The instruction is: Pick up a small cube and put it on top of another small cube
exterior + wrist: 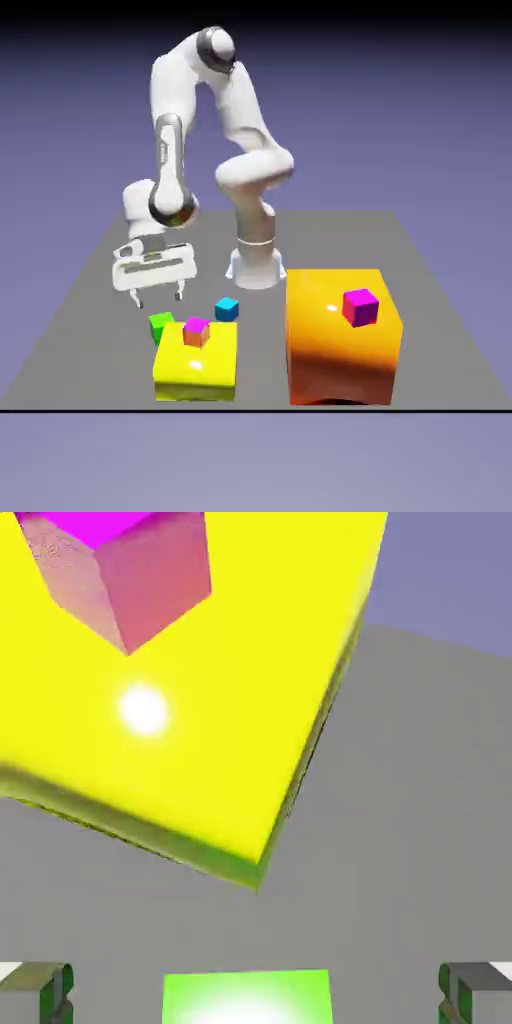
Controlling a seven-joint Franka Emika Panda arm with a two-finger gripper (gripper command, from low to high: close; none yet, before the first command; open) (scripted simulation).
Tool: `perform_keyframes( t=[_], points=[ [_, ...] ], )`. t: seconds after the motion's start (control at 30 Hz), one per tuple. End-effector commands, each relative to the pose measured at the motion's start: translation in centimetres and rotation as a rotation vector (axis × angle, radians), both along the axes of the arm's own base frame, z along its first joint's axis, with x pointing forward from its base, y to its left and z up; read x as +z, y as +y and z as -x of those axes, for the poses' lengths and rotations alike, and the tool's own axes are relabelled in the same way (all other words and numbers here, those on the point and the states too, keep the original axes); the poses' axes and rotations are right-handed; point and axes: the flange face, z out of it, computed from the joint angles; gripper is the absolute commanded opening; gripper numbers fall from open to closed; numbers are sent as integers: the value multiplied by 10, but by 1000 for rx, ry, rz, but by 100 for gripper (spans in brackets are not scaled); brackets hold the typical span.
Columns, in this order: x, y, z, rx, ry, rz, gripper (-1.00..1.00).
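Here the open claw (159, 296) hovers over the green cube (246, 997), just beside the yellow block's (250, 702) edge.

The small bright green cube (160, 324) (246, 997) is sitting flat on the grey table, just beside the far left corner of the yellow block. In the hand view it is showing at the bottom edge, its top face glaring with a white highlight.

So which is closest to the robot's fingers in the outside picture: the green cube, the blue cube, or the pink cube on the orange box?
1. Green cube, just below the fingers.
2. Blue cube, a bit right.
3. Pink cube, far right on the orange box.
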Motion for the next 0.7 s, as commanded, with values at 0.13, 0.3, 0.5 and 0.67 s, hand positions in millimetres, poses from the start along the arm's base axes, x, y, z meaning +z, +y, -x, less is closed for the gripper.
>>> perform_keyframes(
  t=[0.13, 0.3, 0.5, 0.67],
  points=[
    [-14, -4, -3, 2, -25, 11, 0],
    [-44, 0, -14, -1, -26, 9, 0],
    [-68, 8, -16, 6, 4, 4, -100],
    [-30, -2, -10, -1, -33, 11, -100]
  ],
)
